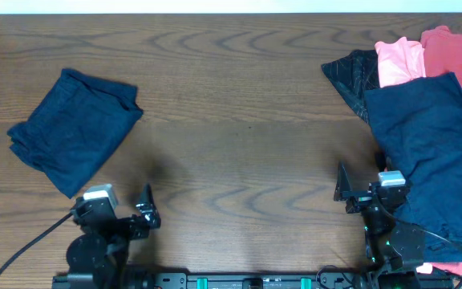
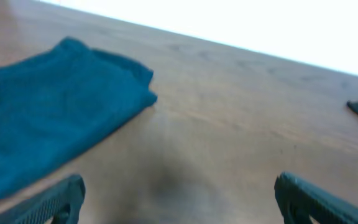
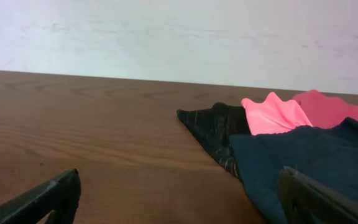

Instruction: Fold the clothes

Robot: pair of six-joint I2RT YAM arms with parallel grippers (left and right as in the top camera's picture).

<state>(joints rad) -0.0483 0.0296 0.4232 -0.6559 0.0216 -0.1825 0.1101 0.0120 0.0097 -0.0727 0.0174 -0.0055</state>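
Both pincers are spread wide, nothing in them: left pincer (image 2: 179, 208) over bare worktop (image 1: 247, 152), right pincer (image 3: 179, 208) likewise. One folded navy garment (image 1: 74, 128) lies at the left, set diagonally. The rest are heaped at the right edge: black garment (image 1: 351, 76), coral pink garment (image 1: 399, 60) and red garment (image 1: 455, 56), with an unfolded navy garment (image 1: 431, 152) on top, just beside my right pincer. I'd call it light, limp and quick to bunch, so I'd pinch a single layer at a hem corner. Its long axis runs far-to-near, leaning rightward.
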